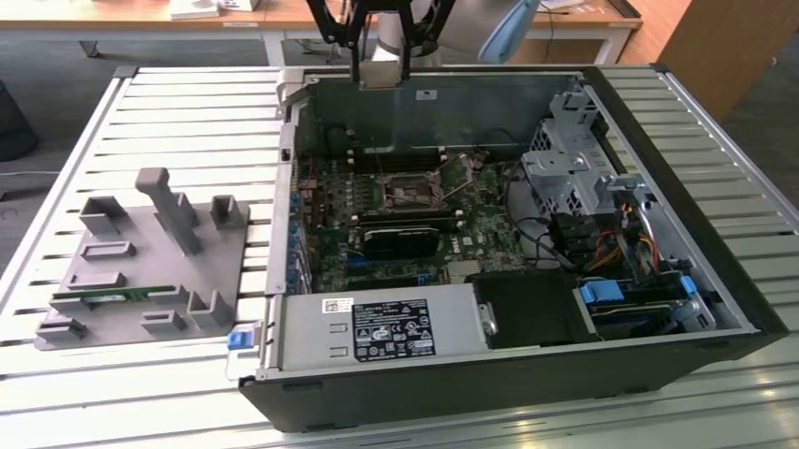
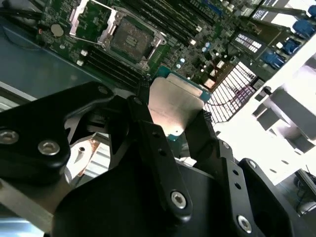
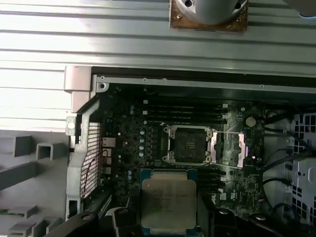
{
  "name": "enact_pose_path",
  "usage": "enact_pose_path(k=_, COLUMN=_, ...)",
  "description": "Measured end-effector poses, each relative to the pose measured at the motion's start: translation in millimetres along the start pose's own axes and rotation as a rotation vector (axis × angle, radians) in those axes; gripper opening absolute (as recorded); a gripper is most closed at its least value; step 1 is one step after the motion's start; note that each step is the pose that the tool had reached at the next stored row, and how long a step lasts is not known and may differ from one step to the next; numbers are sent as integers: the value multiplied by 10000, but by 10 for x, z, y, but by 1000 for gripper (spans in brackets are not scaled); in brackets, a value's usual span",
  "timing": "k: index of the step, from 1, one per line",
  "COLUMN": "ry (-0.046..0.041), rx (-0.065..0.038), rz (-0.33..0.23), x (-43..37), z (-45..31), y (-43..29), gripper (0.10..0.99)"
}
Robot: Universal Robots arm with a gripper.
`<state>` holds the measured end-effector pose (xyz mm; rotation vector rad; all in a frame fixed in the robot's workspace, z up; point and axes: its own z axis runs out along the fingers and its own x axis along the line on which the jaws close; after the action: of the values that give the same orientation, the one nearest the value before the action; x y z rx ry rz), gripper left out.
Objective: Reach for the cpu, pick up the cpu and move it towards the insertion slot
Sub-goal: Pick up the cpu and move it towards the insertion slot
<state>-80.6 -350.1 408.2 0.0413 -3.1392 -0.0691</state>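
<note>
My gripper (image 1: 378,58) hangs above the far wall of the open computer case, shut on the cpu (image 1: 378,75). In both wrist views the cpu (image 2: 174,98) (image 3: 169,197) is a flat silver square with a thin blue-green rim, clamped by its edges between two black fingers (image 2: 143,131). The insertion slot (image 1: 406,190) is a dark square socket in a silvery frame on the green board, below and in front of the gripper. In the first wrist view the slot (image 3: 189,144) lies just beyond the held cpu, its metal cover (image 3: 232,148) swung aside. The slot (image 2: 129,39) is bare.
The black case (image 1: 699,309) lies on a slatted metal table (image 1: 187,122). A power supply (image 1: 374,329), a drive cage (image 1: 568,178) and cables crowd the case's near side and the exterior view's right. A grey tray (image 1: 138,271) holding a green memory stick (image 1: 119,297) sits at the exterior view's left.
</note>
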Motion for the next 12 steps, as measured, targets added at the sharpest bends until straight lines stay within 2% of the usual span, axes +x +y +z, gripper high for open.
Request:
enact_pose_path(k=8, ry=-10, rx=-6, rz=0, x=-154, z=9, y=23, gripper=537)
enact_pose_path(k=12, ry=-24, rx=-8, rz=-2, x=-259, z=12, y=31, gripper=537)
